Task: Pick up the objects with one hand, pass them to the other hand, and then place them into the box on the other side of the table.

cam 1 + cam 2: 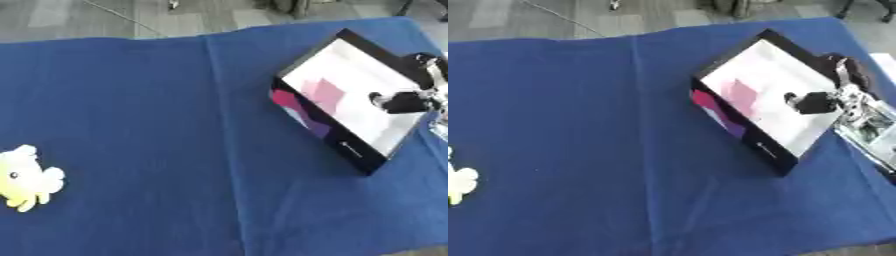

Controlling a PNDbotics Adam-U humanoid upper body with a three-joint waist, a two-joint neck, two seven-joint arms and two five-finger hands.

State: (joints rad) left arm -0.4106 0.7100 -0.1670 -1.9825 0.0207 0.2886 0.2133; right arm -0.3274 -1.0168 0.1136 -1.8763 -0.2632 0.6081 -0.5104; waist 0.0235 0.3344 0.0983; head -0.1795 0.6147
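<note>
A black box (343, 145) with a white inside lies askew at the right of the blue cloth. A flat pink thing (325, 92) rests inside it. My right hand (404, 102) reaches in from the right edge and hovers over the box's right half; it is dark and blurred, with nothing visibly in it. A yellow and white soft toy (26, 179) lies on the cloth at the far left edge, well away from the box. My left hand is out of view.
The blue cloth (157, 115) covers the whole table and has a crease running down the middle. Grey floor shows past the far edge. My right arm's silver parts (866, 117) sit beside the box's right side.
</note>
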